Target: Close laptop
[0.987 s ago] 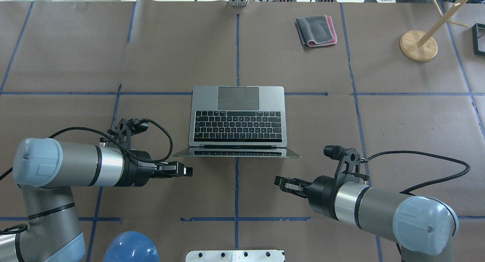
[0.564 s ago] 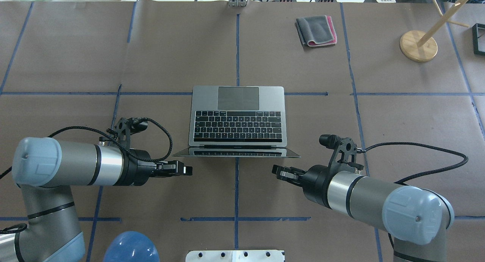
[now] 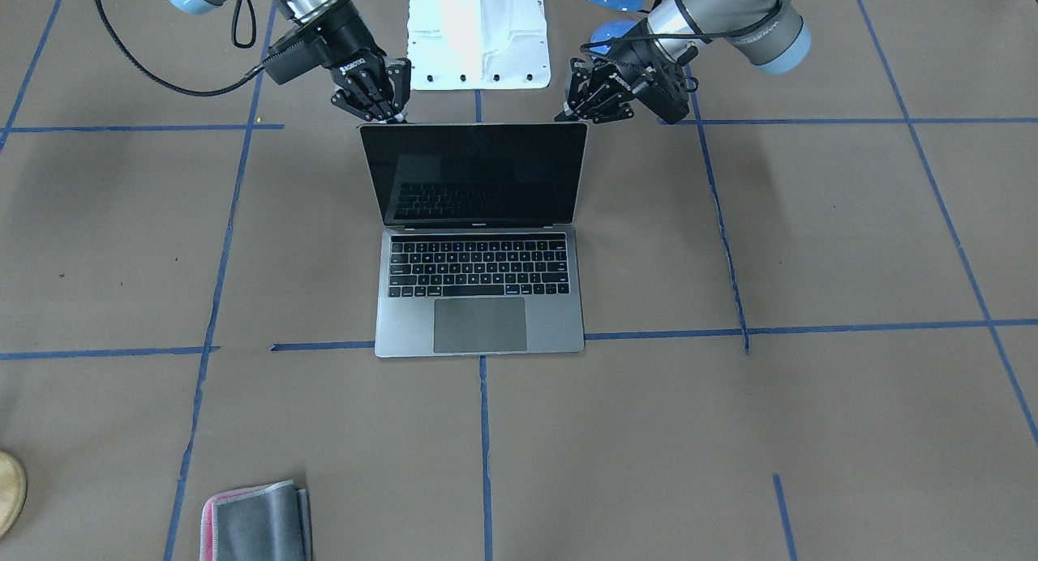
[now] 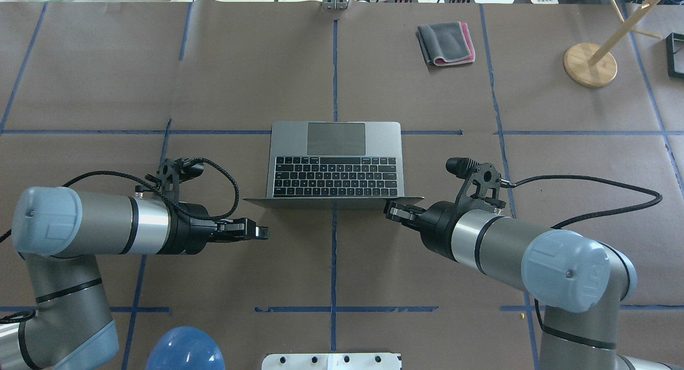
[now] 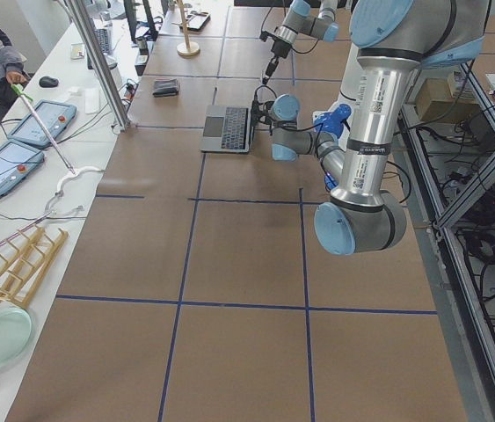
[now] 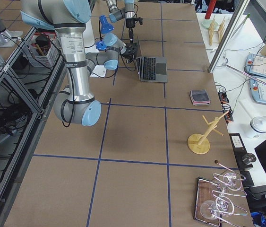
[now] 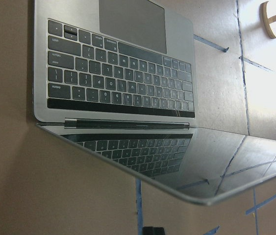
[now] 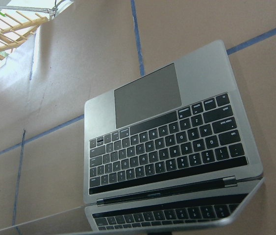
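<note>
The laptop [image 4: 334, 145] stands open in the middle of the table, its keyboard facing away from me and its black screen [image 3: 474, 176] tilted back toward me. It also shows in both wrist views [image 7: 128, 73] [image 8: 167, 137]. My right gripper [image 4: 389, 209] looks shut and sits at the back of the lid's top corner on my right, apparently touching it [image 3: 388, 113]. My left gripper [image 4: 263, 232] looks shut and empty, just behind the lid's other top corner [image 3: 577, 111]. I cannot tell whether it touches.
A folded grey cloth with a pink edge [image 4: 446, 44] lies far right of centre. A wooden stand [image 4: 589, 64] is at the far right. A blue dome [image 4: 184, 348] and the white base plate [image 4: 331, 361] are at the near edge.
My right gripper has moved forward to the lid's corner, and the lid has swung from laid far back to more upright. My left gripper has shifted only slightly.
</note>
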